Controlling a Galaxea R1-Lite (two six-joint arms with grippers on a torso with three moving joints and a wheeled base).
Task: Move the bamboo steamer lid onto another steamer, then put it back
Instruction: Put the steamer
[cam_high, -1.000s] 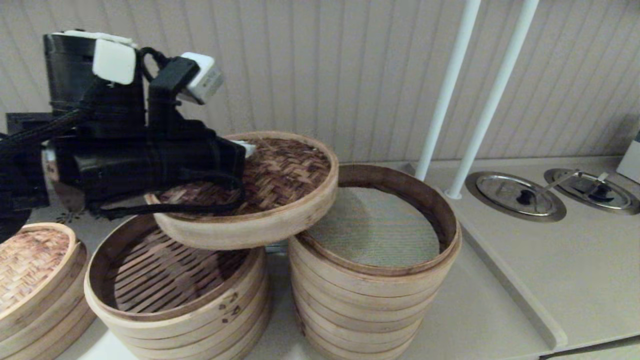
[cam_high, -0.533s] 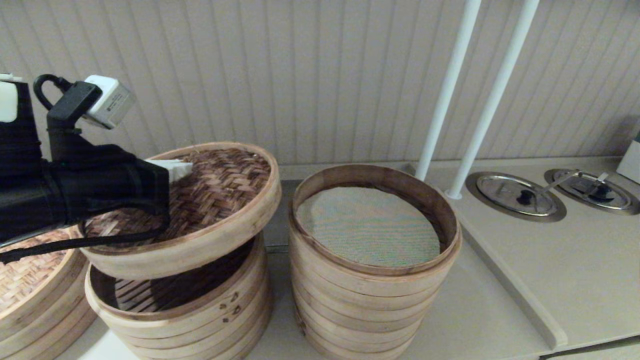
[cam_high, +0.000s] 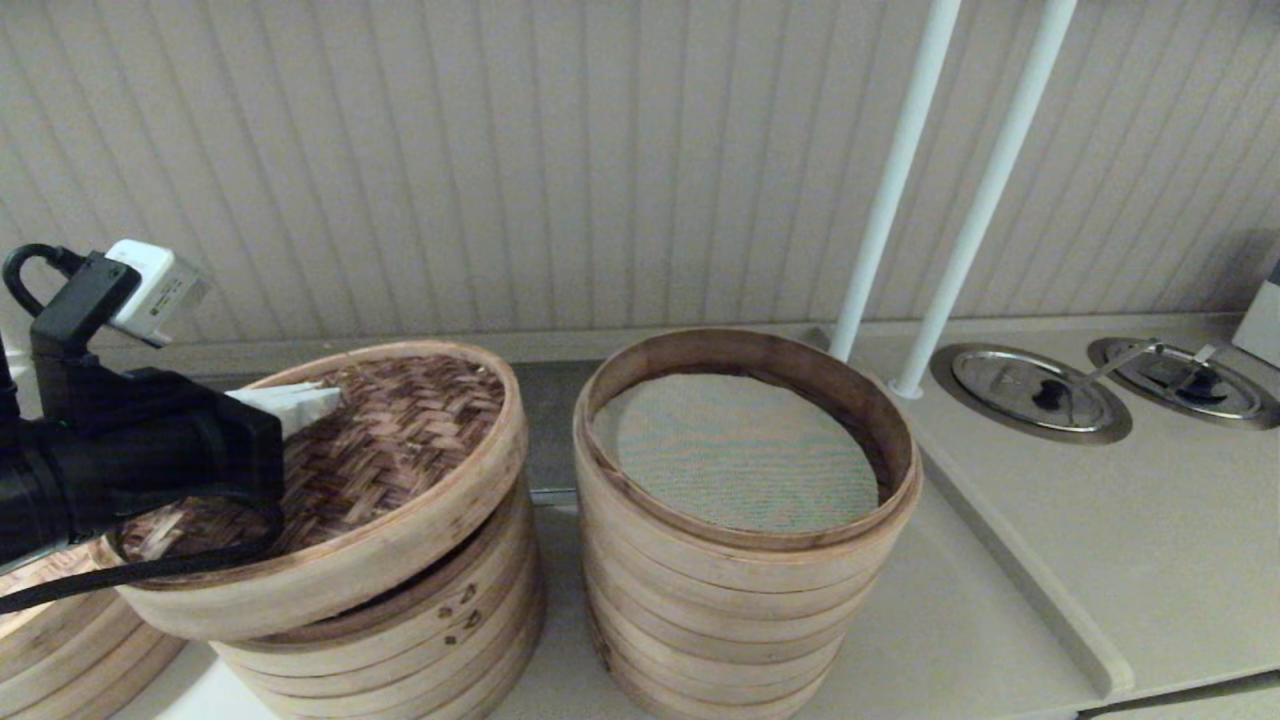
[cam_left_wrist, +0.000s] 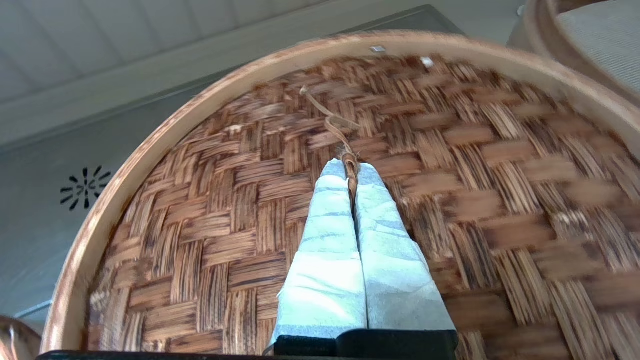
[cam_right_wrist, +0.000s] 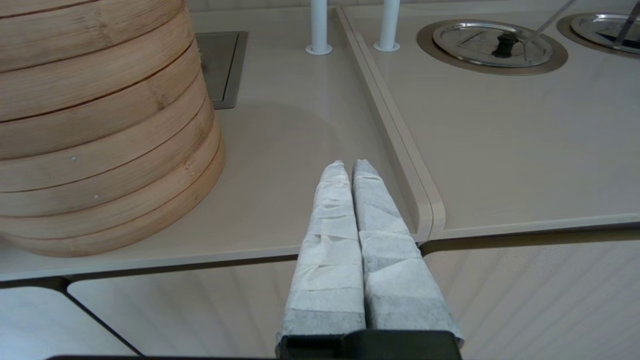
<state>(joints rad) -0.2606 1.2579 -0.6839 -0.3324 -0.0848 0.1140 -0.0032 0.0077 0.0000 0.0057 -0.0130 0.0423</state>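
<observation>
The bamboo steamer lid (cam_high: 400, 440), dark herringbone weave in a pale hoop, lies tilted over the shorter stack (cam_high: 430, 630) and covers its opening; its left side sits lower than its right. My left gripper (cam_high: 325, 398) comes in from the left and is shut on the lid's twisted handle loop (cam_left_wrist: 332, 125), which is pinched between the taped fingertips (cam_left_wrist: 350, 170). The tall steamer (cam_high: 745, 600) stands uncovered to the right, its grey-green mesh liner (cam_high: 740, 450) showing. My right gripper (cam_right_wrist: 349, 167) is shut on nothing, low by the counter's front edge, right of the tall steamer (cam_right_wrist: 100, 125).
A third stack (cam_high: 50, 630) peeks in at the far left, under my left arm. Two white poles (cam_high: 890, 200) rise behind the tall steamer. Two round metal covers (cam_high: 1030, 390) are set into the raised counter at right, beyond a step edge (cam_high: 1010, 570).
My left arm carried the lid leftward and down, away from the tall steamer. The lid went from hanging above both stacks to lying tilted over the shorter one.
</observation>
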